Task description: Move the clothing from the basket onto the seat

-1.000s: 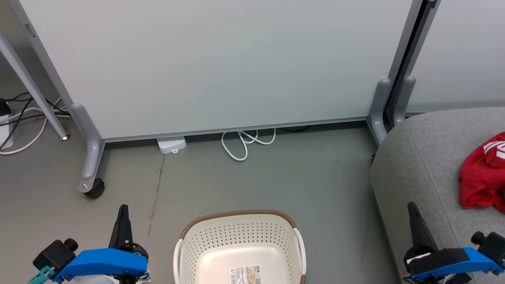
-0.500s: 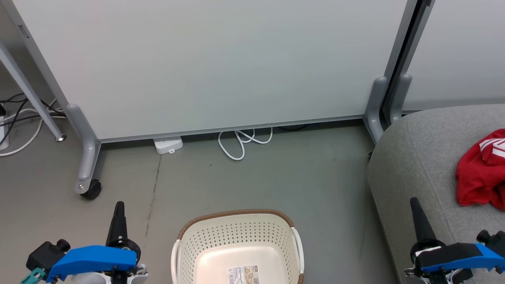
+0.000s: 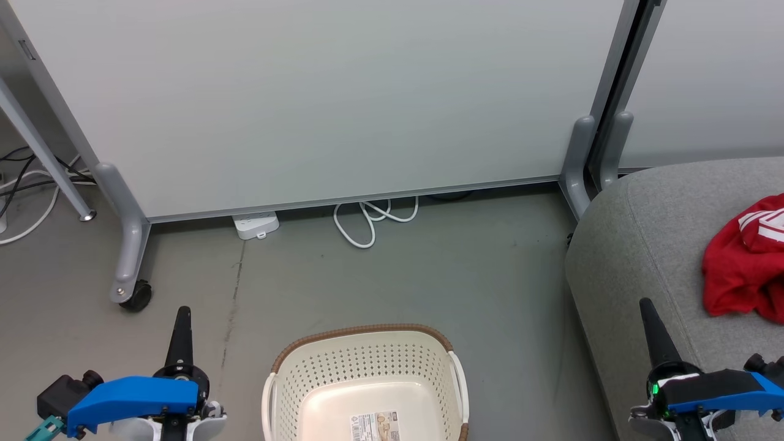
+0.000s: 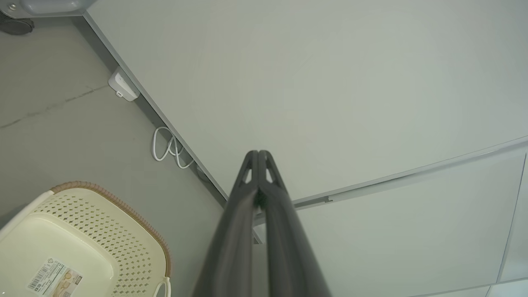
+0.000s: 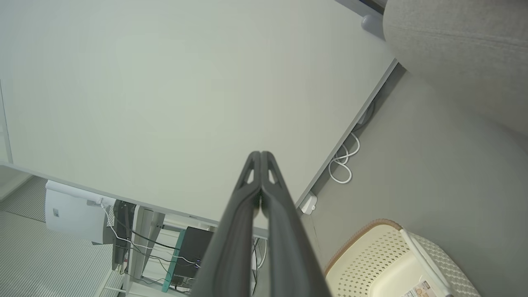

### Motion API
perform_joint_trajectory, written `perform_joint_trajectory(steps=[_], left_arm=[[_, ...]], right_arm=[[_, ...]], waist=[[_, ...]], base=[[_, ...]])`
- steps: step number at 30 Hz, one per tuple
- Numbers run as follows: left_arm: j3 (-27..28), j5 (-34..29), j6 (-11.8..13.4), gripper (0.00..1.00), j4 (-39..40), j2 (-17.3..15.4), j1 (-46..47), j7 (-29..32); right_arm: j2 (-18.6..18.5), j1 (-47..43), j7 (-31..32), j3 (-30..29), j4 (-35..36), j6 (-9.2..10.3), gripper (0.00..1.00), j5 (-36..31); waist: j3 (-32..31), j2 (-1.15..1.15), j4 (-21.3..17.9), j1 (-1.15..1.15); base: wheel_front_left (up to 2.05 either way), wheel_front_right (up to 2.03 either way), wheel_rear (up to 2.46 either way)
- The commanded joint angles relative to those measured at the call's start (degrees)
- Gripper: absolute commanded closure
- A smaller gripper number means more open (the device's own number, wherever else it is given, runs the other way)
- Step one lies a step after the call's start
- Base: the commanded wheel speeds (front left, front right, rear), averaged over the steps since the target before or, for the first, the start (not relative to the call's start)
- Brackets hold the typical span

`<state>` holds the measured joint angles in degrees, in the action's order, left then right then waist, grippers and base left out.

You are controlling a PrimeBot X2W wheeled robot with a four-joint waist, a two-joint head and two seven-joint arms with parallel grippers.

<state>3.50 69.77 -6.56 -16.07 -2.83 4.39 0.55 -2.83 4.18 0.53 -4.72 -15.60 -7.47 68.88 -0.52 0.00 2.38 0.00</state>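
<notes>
Red clothing lies bunched on grey seat, right of basket and well apart from it; white stripes show at top of heap. Basket stands on floor, inside bare except printed label on bottom. Left gripper near basket's left side, fingers pressed together, nothing held. Right gripper right of basket, over seat's near edge, fingers pressed together, nothing held. Beyond basket: white cable and power strip at foot of partition panel.

basket on floor, seat to its right, clothing on seat.
</notes>
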Motion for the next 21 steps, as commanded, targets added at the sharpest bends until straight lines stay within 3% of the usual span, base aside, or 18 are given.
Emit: perform_joint_trajectory(steps=[1, 21], left_arm=[[0.5, 1.1, -0.4, 1.00, 0.7, -0.1, 1.3, 0.4], [1.7, 10.9, -0.7, 1.00, 1.3, -0.1, 1.7, 3.0]], right_arm=[[-0.1, 1.0, 0.4, -0.2, 0.7, -0.03, 1.00, 1.3], [-0.1, 1.8, 3.0, -1.0, 1.2, -0.04, 1.00, 11.4]], waist=[[0.0, 0.00, 0.0, 0.00], [0.3, 0.00, -1.0, 0.00]], base=[[0.00, 0.00, 0.00], [0.00, 0.00, 0.00]])
